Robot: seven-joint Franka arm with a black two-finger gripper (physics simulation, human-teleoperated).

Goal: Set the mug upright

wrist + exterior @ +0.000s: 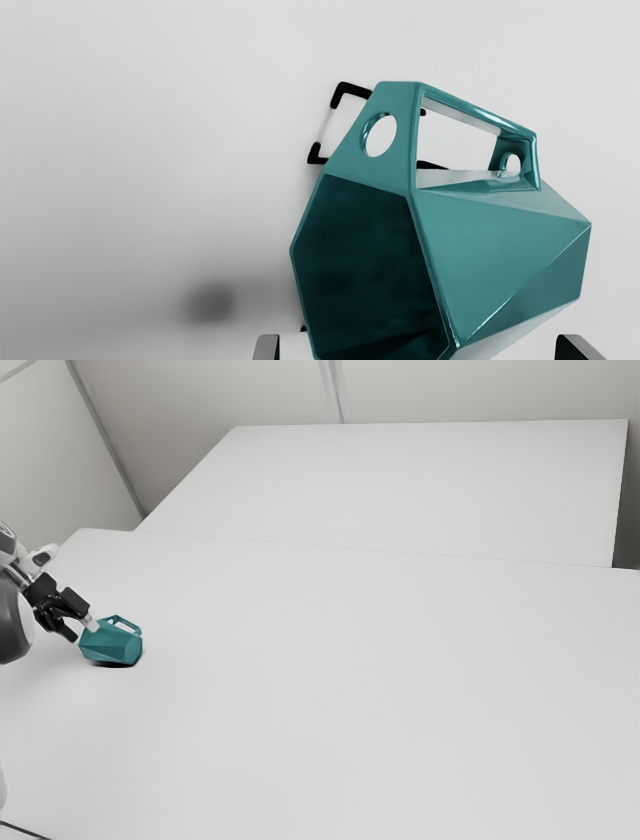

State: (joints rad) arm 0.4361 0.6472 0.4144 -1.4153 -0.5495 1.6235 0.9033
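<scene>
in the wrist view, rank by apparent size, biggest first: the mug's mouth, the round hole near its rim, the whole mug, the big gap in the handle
1. Whole mug
2. Mouth
3. Handle's big gap
4. Round hole near the rim

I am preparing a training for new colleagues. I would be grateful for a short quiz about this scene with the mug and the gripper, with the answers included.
1. Fill in the missing word: in the exterior view, the upper part of the teal mug is its ____.
2. Choose one. In the wrist view, the gripper is:
A) shut on the handle
B) open, with its fingers apart
C) shut on nothing
3. True or false: the mug stands upright, with its mouth facing straight up.

Key: 1. handle; 2. B; 3. false
</scene>
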